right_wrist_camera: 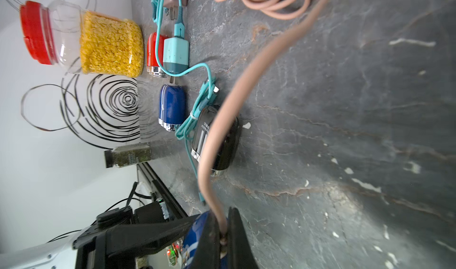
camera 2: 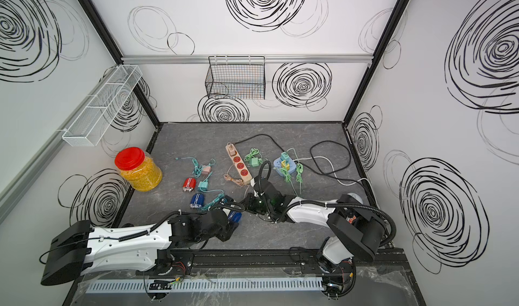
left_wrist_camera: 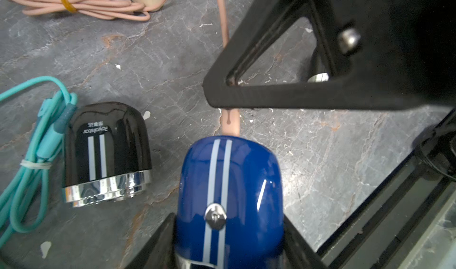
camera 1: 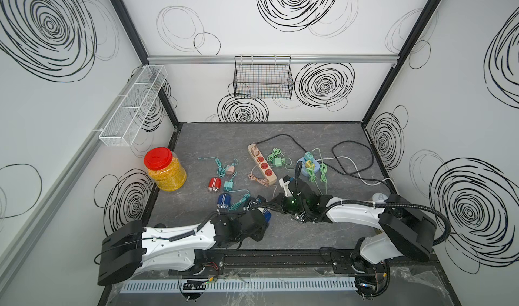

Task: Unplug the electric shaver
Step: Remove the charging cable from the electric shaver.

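The electric shaver is blue with two white stripes, and my left gripper is shut on its body, low over the front of the table. Both top views show it under the left wrist. A pink cable runs from the beige power strip to the shaver's end, where its plug meets the blue shell. My right gripper is shut on that plug right at the shaver. One of its black fingers crosses over the cable.
A black shaver with a teal cable lies just left of the held one. Further left lie a second blue shaver, a red shaver and a jar. A round blue socket hub with green cables sits at the right.
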Robot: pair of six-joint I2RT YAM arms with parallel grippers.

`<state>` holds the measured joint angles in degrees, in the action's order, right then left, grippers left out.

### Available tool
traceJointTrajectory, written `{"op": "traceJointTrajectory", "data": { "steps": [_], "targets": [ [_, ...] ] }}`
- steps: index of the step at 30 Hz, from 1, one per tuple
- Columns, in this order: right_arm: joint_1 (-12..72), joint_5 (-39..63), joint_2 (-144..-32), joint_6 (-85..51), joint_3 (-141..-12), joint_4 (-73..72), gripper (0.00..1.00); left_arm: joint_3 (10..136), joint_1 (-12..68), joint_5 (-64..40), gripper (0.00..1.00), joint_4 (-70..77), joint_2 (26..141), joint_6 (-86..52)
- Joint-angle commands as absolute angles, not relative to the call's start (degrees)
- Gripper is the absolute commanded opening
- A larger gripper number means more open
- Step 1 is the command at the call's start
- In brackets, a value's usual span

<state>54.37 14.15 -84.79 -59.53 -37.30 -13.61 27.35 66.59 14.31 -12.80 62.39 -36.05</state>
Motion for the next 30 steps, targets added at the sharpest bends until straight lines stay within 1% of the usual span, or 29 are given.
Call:
{"op": "traceJointTrajectory", "data": {
  "steps": [1, 4, 8, 10, 13, 15, 16, 19, 22, 23, 26, 30],
  "targets": [
    [55.8, 4.3, -84.6, -53.3, -42.0, -3.1, 0.01, 26.4, 66.3, 13.3, 0.00, -15.7, 61.3, -36.1],
    [54.2, 7.5, -83.7, -55.0, -38.9, -7.8, 0.02, 26.0, 66.1, 13.6, 0.00, -16.3, 61.4, -36.0],
    [48.4, 18.9, -83.0, -64.3, -28.7, -28.3, 0.03, 25.1, 66.1, 13.6, 0.00, -16.3, 60.9, -36.1],
    [46.7, 22.5, -84.1, -68.0, -25.6, -36.4, 0.03, 24.5, 66.0, 13.6, 0.00, -15.9, 60.1, -36.3],
    [46.3, 25.1, -86.0, -70.5, -24.8, -41.6, 0.03, 24.0, 65.8, 13.5, 0.00, -15.1, 58.9, -36.6],
    [46.9, 24.5, -86.3, -69.1, -26.2, -38.8, 0.03, 23.7, 65.7, 13.4, 0.00, -14.9, 58.7, -36.6],
    [47.7, 22.7, -85.9, -66.6, -27.9, -33.9, 0.02, 23.7, 65.6, 13.4, 0.00, -15.1, 58.9, -36.6],
    [52.1, 12.5, -84.5, -57.3, -36.6, -13.6, 0.02, 23.8, 65.6, 13.5, 0.00, -15.6, 60.0, -36.6],
    [56.3, 2.7, -84.8, -51.2, -44.5, 0.3, 0.02, 23.9, 65.6, 13.6, 0.00, -16.0, 60.3, -36.5],
    [56.9, 0.8, -85.0, -50.3, -45.9, 2.6, 0.02, 23.8, 65.6, 13.5, 0.00, -16.0, 60.2, -36.5],
    [56.7, -0.2, -84.1, -49.9, -46.3, 3.9, 0.03, 23.8, 65.4, 13.5, 0.00, -16.1, 59.8, -36.3],
    [51.6, 11.0, -81.2, -55.7, -37.1, -10.8, 0.05, 23.6, 65.4, 13.5, 0.00, -16.1, 59.3, -36.5]
  ]
}}
